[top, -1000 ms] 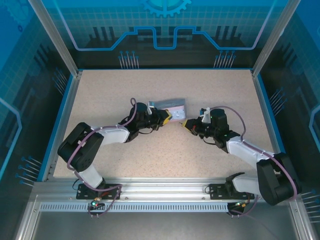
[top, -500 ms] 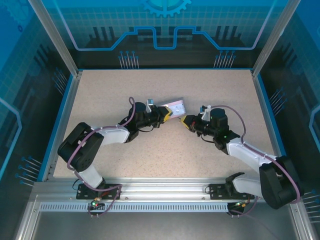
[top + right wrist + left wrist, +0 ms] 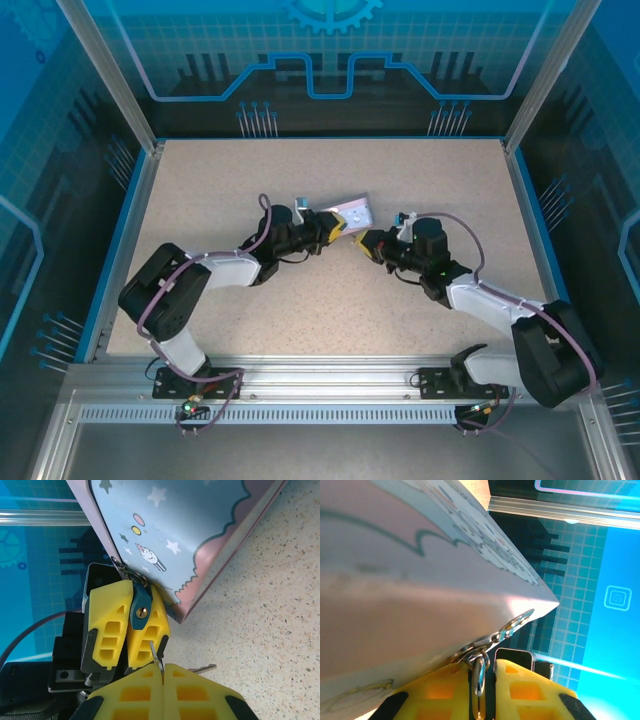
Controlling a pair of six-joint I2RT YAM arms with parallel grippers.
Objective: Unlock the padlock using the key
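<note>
The padlock [image 3: 141, 611] has a dark blue body with a brass keyhole facing my right wrist camera. My left gripper [image 3: 332, 228] is shut on it, its yellow fingers [image 3: 110, 615] on either side. The padlock's thin shackle [image 3: 479, 672] hangs through the hasp [image 3: 516, 624] of the pale blue tin [image 3: 185, 530]. My right gripper [image 3: 163, 669] is shut on the key [image 3: 156, 654]. The thin blade sticks up toward the padlock, its tip a little below and to the right of the keyhole. From above, the right gripper [image 3: 366, 242] sits tip to tip with the left one.
The tin [image 3: 350, 212] is held tilted above the speckled table [image 3: 300, 310], just behind both grippers. A second small metal piece [image 3: 201, 668] sticks out beside my right fingers. Blue walls and metal posts ring the table.
My right gripper has moved left and slightly away from me, bringing the key closer to the padlock. The left gripper has turned the tin a little, still gripping the padlock.
</note>
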